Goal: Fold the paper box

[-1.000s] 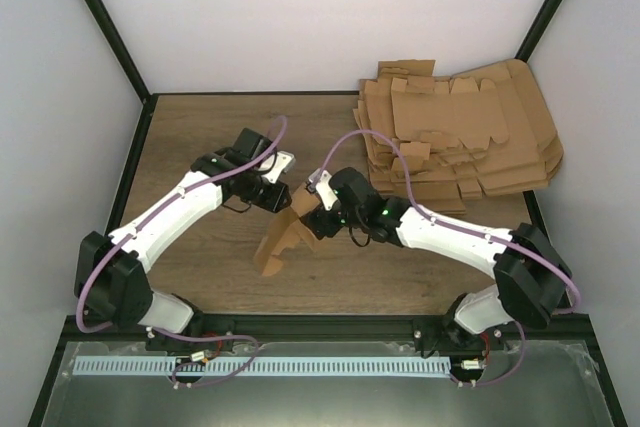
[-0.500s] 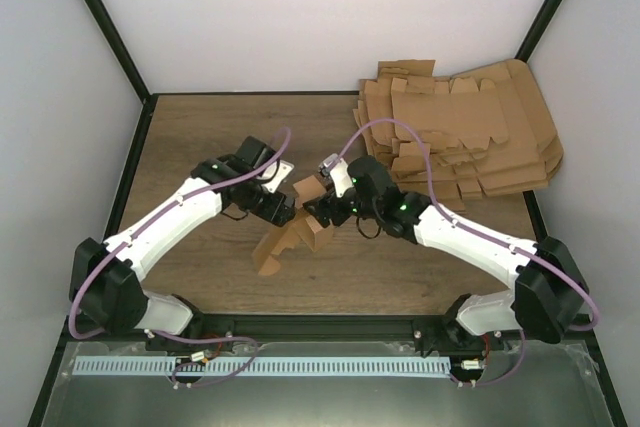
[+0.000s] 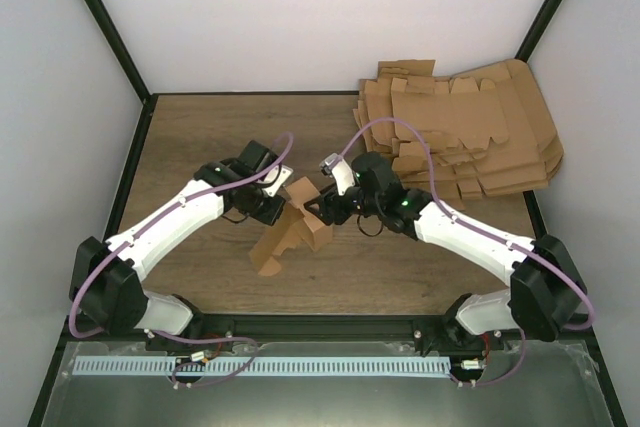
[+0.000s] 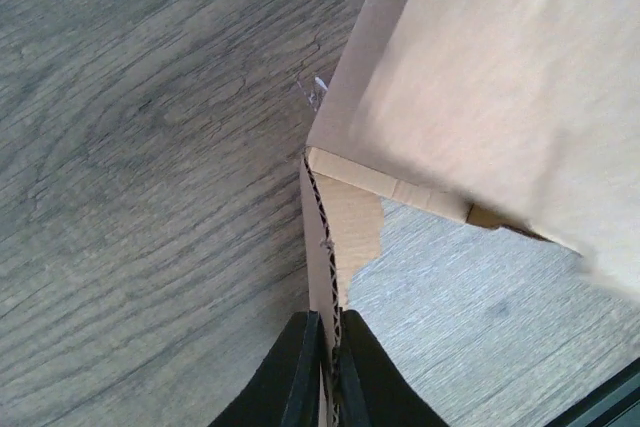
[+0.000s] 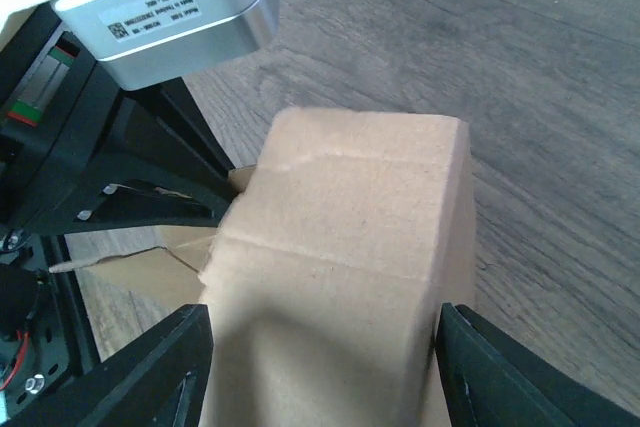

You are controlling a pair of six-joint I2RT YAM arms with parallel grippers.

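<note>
right claw [image 3: 320, 210] advanced, one box [image 3: 283, 242], seemingly gripped

Soft, even light from above fills the top view, leaving the white walls bright and only faint shadows on the bench [image 3: 200, 137] beside the box [image 3: 295, 232]. In the left wrist view the wood grain is crisp, while the box's face is pale and blurs towards its lower right. In the right wrist view the box's near part and the dark fingers [image 5: 150, 377] beside it are out of focus.
</note>
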